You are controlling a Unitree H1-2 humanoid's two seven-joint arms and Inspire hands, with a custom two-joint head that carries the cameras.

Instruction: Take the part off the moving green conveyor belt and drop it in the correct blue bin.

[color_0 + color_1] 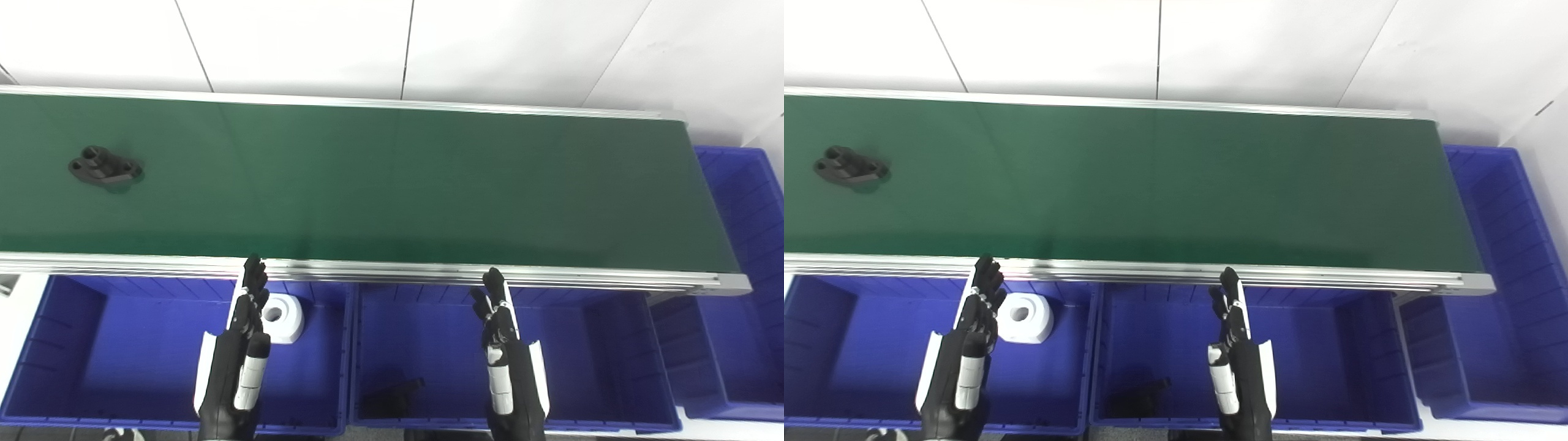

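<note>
Both our hands, left hand and right hand, hover empty over the blue bins, fingers straight and loosely apart. We see the black part far left on the green belt, well apart from either hand. It looks rigid and light; we'd pinch its narrow middle between the lugs.

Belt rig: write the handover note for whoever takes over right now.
Left hand: open, holding nothing, above the left bin.
Right hand: open, holding nothing, above the middle bin.
Black part: on the belt, far left, out of both hands.
Left bin holds a white part; middle bin holds something dark.
Done: nothing with this part.
Left: pick it, drop it in its bin.
</note>
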